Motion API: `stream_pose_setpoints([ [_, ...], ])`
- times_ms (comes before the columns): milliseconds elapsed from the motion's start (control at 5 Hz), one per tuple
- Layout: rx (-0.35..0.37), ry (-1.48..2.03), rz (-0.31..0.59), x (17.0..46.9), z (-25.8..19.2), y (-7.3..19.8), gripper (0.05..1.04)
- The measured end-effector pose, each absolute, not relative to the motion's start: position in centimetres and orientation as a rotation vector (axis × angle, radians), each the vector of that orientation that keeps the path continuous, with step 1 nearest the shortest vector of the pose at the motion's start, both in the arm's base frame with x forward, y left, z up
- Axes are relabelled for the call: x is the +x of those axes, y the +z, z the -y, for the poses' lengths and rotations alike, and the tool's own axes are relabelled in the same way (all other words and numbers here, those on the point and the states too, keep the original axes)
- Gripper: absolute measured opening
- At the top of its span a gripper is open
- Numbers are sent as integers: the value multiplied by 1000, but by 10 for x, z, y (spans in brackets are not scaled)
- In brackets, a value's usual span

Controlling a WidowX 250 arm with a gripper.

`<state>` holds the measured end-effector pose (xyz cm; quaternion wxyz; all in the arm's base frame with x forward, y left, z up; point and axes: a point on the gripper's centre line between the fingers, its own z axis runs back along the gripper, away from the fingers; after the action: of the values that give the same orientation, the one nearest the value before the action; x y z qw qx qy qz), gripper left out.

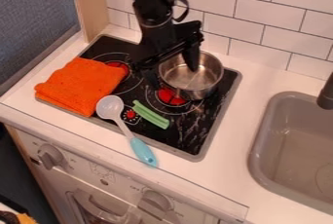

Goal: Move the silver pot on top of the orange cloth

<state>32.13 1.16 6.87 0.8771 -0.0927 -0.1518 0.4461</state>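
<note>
Right now, as we see it, the silver pot (pixel 207 78) sits at the back right of the black stovetop (pixel 195 133), and the orange cloth (pixel 81 85) lies well to its left, reaching over the stovetop's edge. We have the hand (pixel 173 76) spread, one finger dipping inside the pot and the other outside its left wall.

Our chief worry is a one-sided hold: closing on thin, smooth metal could let the pot swing, tip or slip as it rises. If we carry it too low, its base might drag the green object (pixel 151 115) or knock the white spoon with the blue handle (pixel 141 150). Folds in the cloth could catch the base or leave the pot leaning once set down.

The arm hides the pot's left rim, so we cannot tell how deep the fingers reach or whether either touches metal. We cannot make out what the green object is, and the tap (pixel 326 95) is cut off at the right edge.
</note>
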Motion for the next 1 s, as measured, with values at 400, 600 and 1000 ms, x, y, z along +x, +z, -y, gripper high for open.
stream_pose_setpoints([
  [400, -148, 869, 290, 342, -21, 26, 1001],
  [600, -150, 874, 274, 350, -22, 17, 947],
  [1000, -149, 900, 235, 365, -22, 12, 368],
])
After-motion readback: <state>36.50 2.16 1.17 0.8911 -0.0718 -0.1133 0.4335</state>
